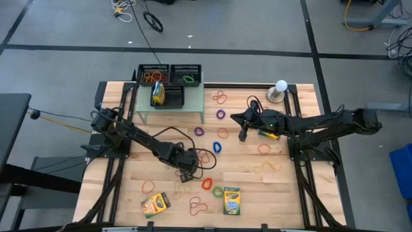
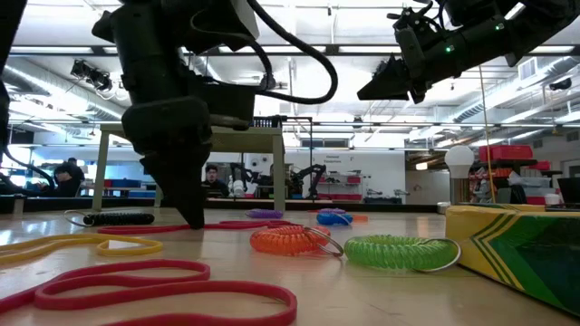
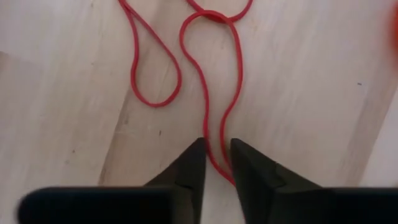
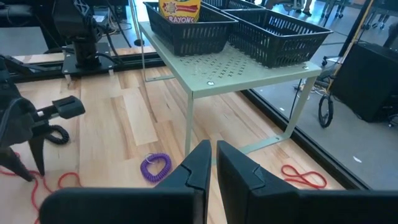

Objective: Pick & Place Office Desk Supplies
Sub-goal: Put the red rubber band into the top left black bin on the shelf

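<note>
High view: the left gripper [image 1: 186, 170] is down at the tabletop [image 1: 283, 187] mid-table, while the right gripper [image 1: 243, 133] hangs above it, near the pale green shelf [image 1: 170, 109] carrying the mesh trays [image 1: 170, 74].

Left wrist view: its fingers [image 3: 189, 171], nearly together, straddle both strands of a red rubber band [image 3: 208, 81] lying flat on the wood. Such a thin loop could slip out as they close.

Right wrist view: fingers [image 4: 198, 165] nearly pressed together, holding nothing.

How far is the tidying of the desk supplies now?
Done: one crayon box and some bands sit in the mesh trays on the shelf.
In hand: the left end effector is down at a red rubber band, fingers either side.
Left: two crayon boxes and many bands on the table. The right end effector hovers empty.
</note>
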`<move>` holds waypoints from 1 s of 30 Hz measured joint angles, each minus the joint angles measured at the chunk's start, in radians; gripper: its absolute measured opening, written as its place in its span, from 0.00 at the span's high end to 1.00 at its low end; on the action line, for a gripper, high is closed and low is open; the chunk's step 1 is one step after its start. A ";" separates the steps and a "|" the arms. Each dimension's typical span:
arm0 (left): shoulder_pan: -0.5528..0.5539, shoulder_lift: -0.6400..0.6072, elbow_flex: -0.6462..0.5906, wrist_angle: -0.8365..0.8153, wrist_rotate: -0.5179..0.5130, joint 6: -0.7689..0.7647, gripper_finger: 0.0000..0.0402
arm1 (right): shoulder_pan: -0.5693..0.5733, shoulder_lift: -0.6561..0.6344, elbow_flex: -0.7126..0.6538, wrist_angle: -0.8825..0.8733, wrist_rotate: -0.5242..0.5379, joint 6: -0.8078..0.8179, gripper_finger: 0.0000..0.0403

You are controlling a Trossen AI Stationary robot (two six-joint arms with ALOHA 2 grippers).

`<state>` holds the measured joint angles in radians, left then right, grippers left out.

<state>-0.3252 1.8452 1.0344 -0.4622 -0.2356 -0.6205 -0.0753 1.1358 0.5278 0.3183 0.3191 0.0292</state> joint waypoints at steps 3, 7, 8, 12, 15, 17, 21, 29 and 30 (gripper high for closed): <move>0.000 -0.002 0.000 -0.002 0.001 0.009 0.93 | 0.000 0.000 0.000 0.000 0.000 0.000 0.91; 0.007 -0.015 -0.002 -0.011 0.022 0.016 0.98 | 0.000 0.000 0.000 0.000 0.000 0.000 0.91; 0.012 -0.022 -0.003 -0.016 0.029 0.016 0.99 | 0.000 0.000 0.000 0.000 0.000 0.000 0.91; 0.013 -0.100 -0.005 -0.027 0.020 0.026 0.99 | 0.000 0.000 0.000 0.000 0.000 0.000 0.91; 0.013 -0.171 -0.004 -0.042 -0.010 0.038 0.99 | 0.000 0.000 0.000 0.000 0.000 0.000 0.91; 0.013 -0.225 -0.004 -0.046 -0.036 0.038 0.99 | 0.000 0.000 0.000 0.000 0.000 0.000 0.91; 0.011 -0.344 -0.004 -0.049 -0.102 0.058 0.99 | 0.000 0.000 0.000 0.002 0.000 0.000 0.91; 0.060 -0.589 -0.004 -0.036 -0.248 0.141 0.99 | 0.000 0.000 0.000 0.004 0.000 0.000 0.91; 0.078 -0.616 -0.004 -0.028 -0.257 0.161 0.99 | 0.000 0.000 0.000 0.004 0.000 0.000 0.91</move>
<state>-0.2469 1.2292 1.0306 -0.4902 -0.4924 -0.4596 -0.0753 1.1358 0.5278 0.3225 0.3191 0.0292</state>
